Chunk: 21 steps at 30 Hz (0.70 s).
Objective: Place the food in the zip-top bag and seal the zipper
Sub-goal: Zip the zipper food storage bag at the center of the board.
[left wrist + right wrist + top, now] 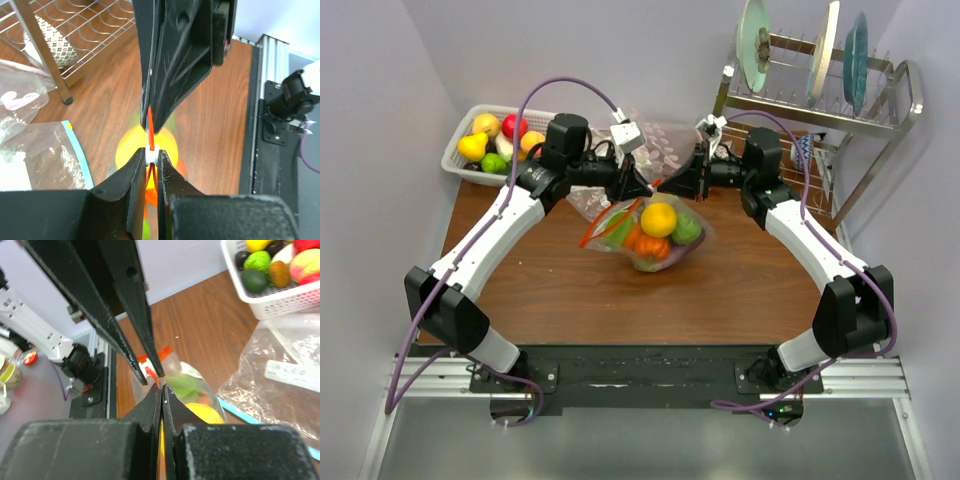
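You've got both grippers meeting tip to tip over the zip-top bag [655, 240], mid wooden table [750, 290]. L gripper [151, 151]: jaws pinched together on the zipper [150, 122], orange-red strip showing btwn the fingers. R gripper [162, 390]: jaws likewise clamped on that strip, a thin orange line running down the slot. Inside the bag you see a yellow fruit [659, 219], a green piece [688, 228] and an orange piece [648, 245]. Strip's free end loops out on the bag's L side. Can't tell if the mouth is sealed. Back-L: white basket [458, 165] w/ more toy fruits [485, 125]. 2nd clear bag [45, 155], blue-green strip, lies flat nearby. Back-R: dish rack [880, 115] w/ 3 plates [753, 42].
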Motion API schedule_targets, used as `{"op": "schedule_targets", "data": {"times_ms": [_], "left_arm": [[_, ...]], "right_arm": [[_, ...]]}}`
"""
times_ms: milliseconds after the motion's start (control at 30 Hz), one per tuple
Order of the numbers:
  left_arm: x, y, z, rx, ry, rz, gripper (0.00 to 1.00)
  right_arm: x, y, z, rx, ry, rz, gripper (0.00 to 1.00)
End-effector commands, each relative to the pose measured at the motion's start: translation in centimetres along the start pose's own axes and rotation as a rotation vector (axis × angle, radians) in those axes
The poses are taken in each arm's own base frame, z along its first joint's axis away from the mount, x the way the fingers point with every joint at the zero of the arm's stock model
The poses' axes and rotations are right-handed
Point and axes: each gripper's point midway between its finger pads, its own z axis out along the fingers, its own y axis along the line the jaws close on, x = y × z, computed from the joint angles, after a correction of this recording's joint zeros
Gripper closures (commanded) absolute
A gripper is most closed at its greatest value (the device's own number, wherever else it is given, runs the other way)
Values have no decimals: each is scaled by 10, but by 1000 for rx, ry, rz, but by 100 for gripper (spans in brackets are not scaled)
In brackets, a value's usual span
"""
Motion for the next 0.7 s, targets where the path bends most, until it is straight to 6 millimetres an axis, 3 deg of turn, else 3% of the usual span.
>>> {"op": "schedule_targets", "data": {"times_ms": [0,333,667], "left_arm": [[20,-1,-6,-30,38,-46,100],[37,3,-1,-42,65,-93,100],[52,5,-1,-58,96,-127,100]], "right_arm": [[-48,-25,-23,156,-152,-74,100],[-57,-78,-59,407,-278,37,100],[-56,-109,-87,609,-316,71,100]]}}
